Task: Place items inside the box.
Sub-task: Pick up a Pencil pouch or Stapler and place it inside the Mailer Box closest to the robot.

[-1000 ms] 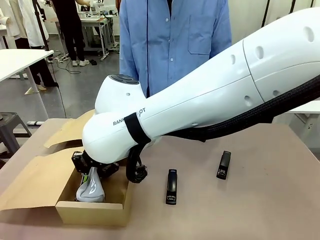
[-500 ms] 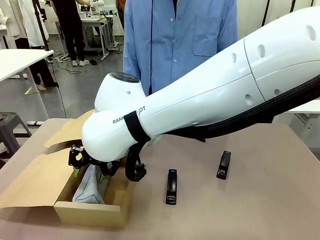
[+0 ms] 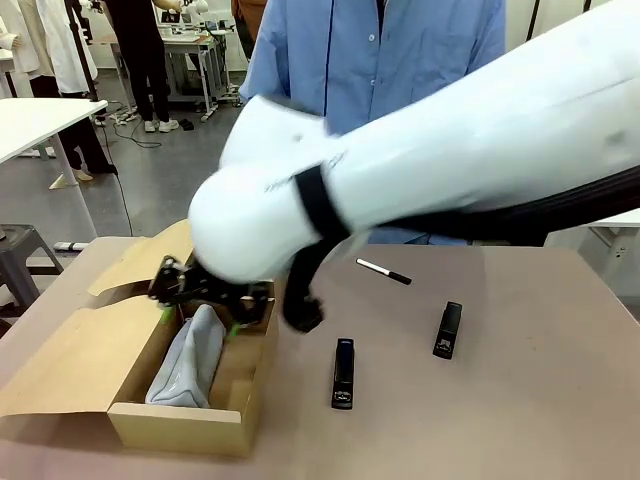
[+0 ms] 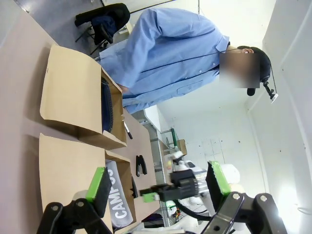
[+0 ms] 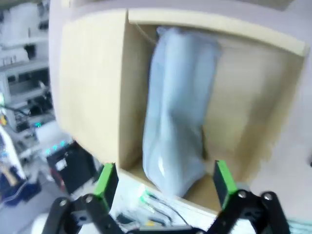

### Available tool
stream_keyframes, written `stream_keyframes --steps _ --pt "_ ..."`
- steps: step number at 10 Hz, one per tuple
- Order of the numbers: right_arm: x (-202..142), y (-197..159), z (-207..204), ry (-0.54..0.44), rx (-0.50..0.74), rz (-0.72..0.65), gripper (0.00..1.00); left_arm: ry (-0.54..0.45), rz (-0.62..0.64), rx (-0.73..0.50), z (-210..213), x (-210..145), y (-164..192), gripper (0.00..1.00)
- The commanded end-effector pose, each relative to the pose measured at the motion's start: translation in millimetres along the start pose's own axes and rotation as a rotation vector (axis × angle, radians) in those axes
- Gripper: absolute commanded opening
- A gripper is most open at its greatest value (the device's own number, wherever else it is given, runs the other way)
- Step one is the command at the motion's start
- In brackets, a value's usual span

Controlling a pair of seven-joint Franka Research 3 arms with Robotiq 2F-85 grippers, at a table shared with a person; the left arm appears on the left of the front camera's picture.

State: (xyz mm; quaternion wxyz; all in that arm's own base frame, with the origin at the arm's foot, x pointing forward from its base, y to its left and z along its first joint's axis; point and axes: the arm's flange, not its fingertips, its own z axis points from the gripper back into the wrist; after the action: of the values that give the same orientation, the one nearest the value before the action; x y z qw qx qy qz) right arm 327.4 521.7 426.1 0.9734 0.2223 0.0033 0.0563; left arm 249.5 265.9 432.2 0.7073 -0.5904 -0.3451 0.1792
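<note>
Front view: right tool [image 3: 200,316] hangs over the open cardboard box [image 3: 180,432] at the left of the bench [image 3: 540,420], jaws spread, gripping nothing; the arm is blurred. Grey pouch [image 3: 190,356] lies lengthwise inside the box, beneath the tool. One black stapler [image 3: 343,373] lies just right of the box, a second stapler [image 3: 448,330] farther right, the two well apart. Left wrist view: left tool [image 4: 158,183] released, empty, raised above the bench. "CAMPUS" reads on the pouch in the box.
</note>
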Motion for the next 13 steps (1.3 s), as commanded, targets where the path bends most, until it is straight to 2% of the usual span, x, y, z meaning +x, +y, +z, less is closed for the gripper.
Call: stream_keyframes --steps 1,2,3,5,6,7,8,9,10,11,12,13 --pt "-32.6 -73.2 102.8 0.074 -0.001 0.16 1.0 -0.014 -0.019 -0.025 -1.3 0.7 -1.1 1.0" --pt "-41.5 -105.0 134.1 0.024 0.014 0.179 1.0 -0.014 -0.019 -0.025 -1.3 0.7 -1.1 1.0" --pt "-44.9 -139.4 151.4 -0.017 0.001 0.038 1.0 -0.014 -0.019 -0.025 -1.3 0.7 -1.1 1.0" --pt "-66.8 -209.8 161.6 -0.085 0.024 -0.086 1.0 -0.014 -0.019 -0.025 -1.3 0.7 -1.1 1.0" --pt "-84.3 -238.5 162.5 -0.137 0.106 -0.085 1.0 -0.014 -0.019 -0.025 -1.3 0.7 -1.1 1.0" --pt "-93.0 -231.1 141.9 -0.144 0.11 -0.323 1.0 -0.014 -0.019 -0.025 -1.3 0.7 -1.1 1.0" --pt "-63.6 -219.9 172.6 -0.078 0.027 -0.093 1.0 -0.014 -0.019 -0.025 -1.3 0.7 -1.1 1.0" --pt "-63.6 -219.9 172.6 -0.078 0.027 -0.093 1.0 -0.014 -0.019 -0.025 -1.3 0.7 -1.1 1.0" --pt "-81.5 -248.0 161.2 -0.099 0.053 -0.192 1.0 -0.014 -0.019 -0.025 -1.3 0.7 -1.1 1.0" --pt "-69.7 -264.3 175.1 -0.152 0.207 -0.234 1.0 -0.014 -0.019 -0.025 -1.3 0.7 -1.1 1.0" --pt "-62.2 -298.0 199.4 -0.128 0.266 -0.263 1.0 -0.014 -0.019 -0.025 -1.3 0.7 -1.1 1.0" --pt "-61.5 -348.2 230.3 -0.138 0.293 -0.314 1.0 -0.014 -0.019 -0.025 -1.3 0.7 -1.1 1.0"
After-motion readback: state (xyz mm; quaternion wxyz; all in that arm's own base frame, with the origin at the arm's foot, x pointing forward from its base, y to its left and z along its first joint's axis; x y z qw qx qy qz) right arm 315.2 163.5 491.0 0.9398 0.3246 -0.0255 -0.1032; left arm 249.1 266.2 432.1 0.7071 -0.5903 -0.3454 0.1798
